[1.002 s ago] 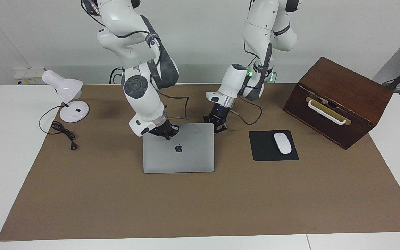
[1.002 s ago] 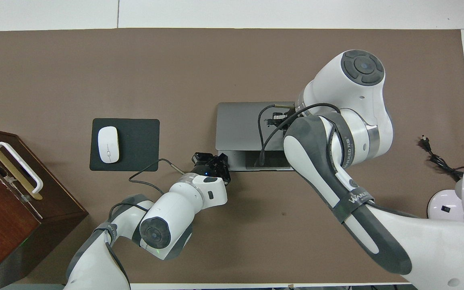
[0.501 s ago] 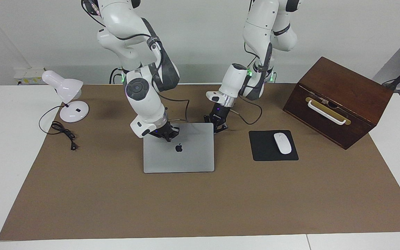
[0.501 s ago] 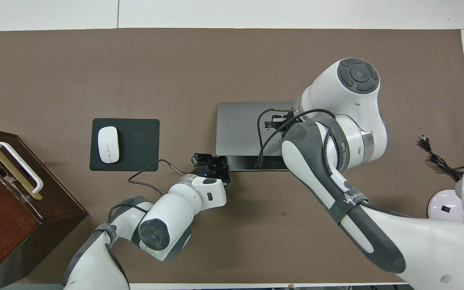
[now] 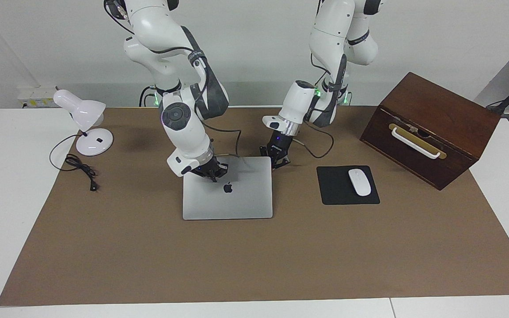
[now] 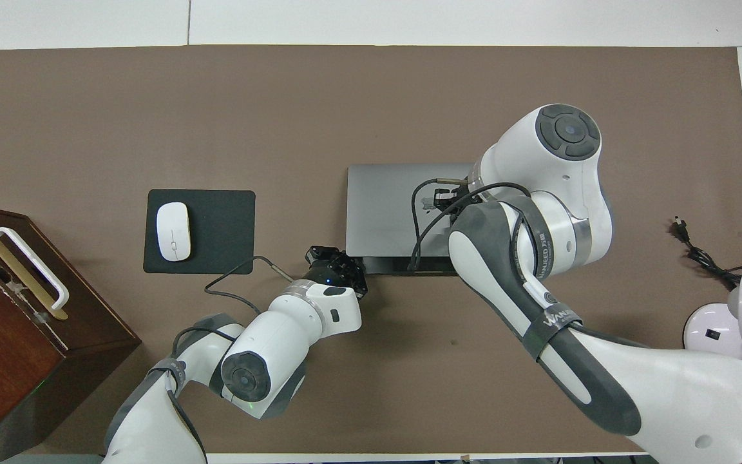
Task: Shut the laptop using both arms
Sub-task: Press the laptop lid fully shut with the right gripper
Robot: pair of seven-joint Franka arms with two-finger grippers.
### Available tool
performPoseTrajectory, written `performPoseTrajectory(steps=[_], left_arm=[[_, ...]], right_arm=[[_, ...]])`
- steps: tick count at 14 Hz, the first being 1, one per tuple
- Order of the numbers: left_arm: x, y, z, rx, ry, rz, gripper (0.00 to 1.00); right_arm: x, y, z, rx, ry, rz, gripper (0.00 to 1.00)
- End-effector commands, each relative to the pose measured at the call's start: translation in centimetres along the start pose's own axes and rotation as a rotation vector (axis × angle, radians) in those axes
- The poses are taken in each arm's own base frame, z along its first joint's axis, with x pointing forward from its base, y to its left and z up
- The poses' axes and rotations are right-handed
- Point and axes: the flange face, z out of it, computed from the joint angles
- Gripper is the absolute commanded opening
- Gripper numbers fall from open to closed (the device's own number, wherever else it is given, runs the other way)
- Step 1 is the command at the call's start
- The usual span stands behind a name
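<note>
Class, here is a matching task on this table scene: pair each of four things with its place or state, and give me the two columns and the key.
Things:
1. laptop
2. white mouse
3. desk lamp
4. left pincer

Places or states:
A. toward the right arm's end of the table
B. at the laptop's corner nearest the robots, shut
C. lid nearly down, right pincer on it
D. on the black mouse pad

Pairs: 1-C, 2-D, 3-A, 4-B
</note>
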Motion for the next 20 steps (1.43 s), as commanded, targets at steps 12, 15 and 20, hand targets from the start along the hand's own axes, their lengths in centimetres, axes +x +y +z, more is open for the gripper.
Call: performPoseTrajectory(steps=[12,15,20], left_arm=[[-6.2,0.8,1.6,-0.013,-0.157,0.021,0.0],[-6.2,0.8,1.7,-0.013,-0.158,0.021,0.0],[-6.0,0.8,1.7,-0.013,-0.154,0.022,0.0]], right_arm=[[-0.7,1.0,1.6,0.023,0.012,-0.026,0.0],[-0.9,1.1,1.8,0.02,0.007,-0.025,0.0],[-0.7,1.1,2.0,0.023,0.016,-0.024,0.0]])
